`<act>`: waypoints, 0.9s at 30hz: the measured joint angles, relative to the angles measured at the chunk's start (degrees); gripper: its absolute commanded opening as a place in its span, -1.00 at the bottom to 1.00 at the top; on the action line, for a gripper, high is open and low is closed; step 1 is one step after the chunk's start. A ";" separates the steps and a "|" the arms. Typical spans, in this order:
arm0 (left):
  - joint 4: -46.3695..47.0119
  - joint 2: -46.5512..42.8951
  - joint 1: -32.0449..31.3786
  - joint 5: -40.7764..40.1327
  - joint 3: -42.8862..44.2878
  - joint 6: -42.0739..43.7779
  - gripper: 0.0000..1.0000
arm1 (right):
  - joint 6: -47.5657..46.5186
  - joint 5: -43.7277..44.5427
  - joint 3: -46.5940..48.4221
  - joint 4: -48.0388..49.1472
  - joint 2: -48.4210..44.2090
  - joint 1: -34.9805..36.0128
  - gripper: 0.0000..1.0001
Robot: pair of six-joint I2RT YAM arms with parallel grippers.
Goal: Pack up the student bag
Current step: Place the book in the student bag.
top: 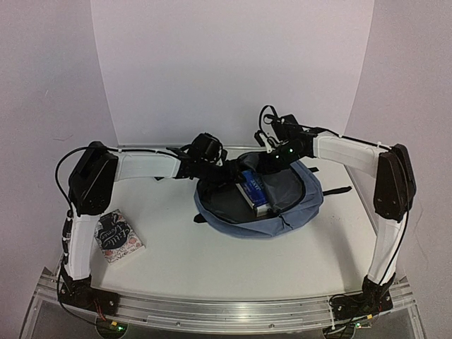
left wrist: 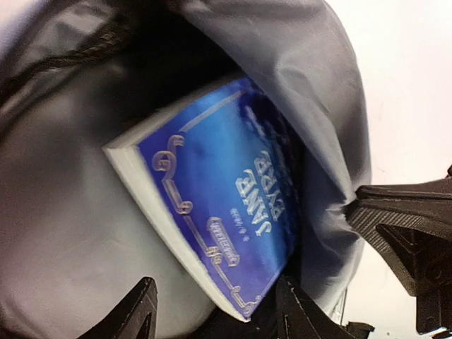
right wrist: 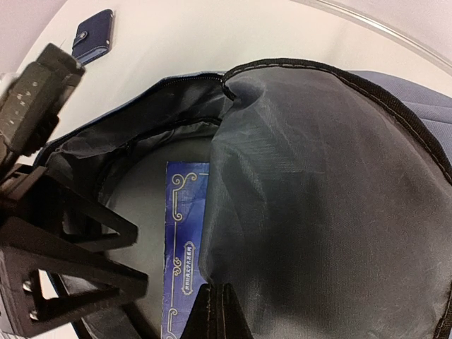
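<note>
One book packed: a blue hardback (top: 254,189) titled Jane Eyre is seen lying inside the student bag (top: 300,201), against its grey lining (left wrist: 63,212).
Bag position: the student bag is laid flat at the middle of the bench (top: 233,261), mouth open, between the two arms.
Left to pack: a patterned book (top: 119,236) is seen on the bench, well apart from the bag, near the left arm's base; a small dark-blue item (right wrist: 93,35) also lies outside the bag. The task is judged partly done, with the zip not yet closed.
Left claw (left wrist: 215,314): part open inside the mouth, with a corner of the blue hardback between the fingers; no grip is judged to be made.
Right claw (right wrist: 215,311): pinched onto the edge of the lining, by which the mouth is held open.
Hidden: the front pocket and zip pulls cannot be made out; anything beneath the hardback is covered; the dark-blue item cannot be identified and is not found in the top view.
</note>
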 measured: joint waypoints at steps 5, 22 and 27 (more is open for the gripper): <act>-1.48 -0.34 0.10 -1.82 -0.42 -0.15 0.05 | 0.10 -0.21 0.00 0.00 0.00 0.00 -1.00; -2.85 11.56 0.29 3.77 15.17 0.43 -0.39 | 0.11 0.69 -1.81 -0.17 -0.22 -1.04 -1.00; -2.89 11.56 0.26 4.70 15.15 2.33 -0.42 | -0.13 0.66 -2.28 0.28 -0.22 -1.35 -1.00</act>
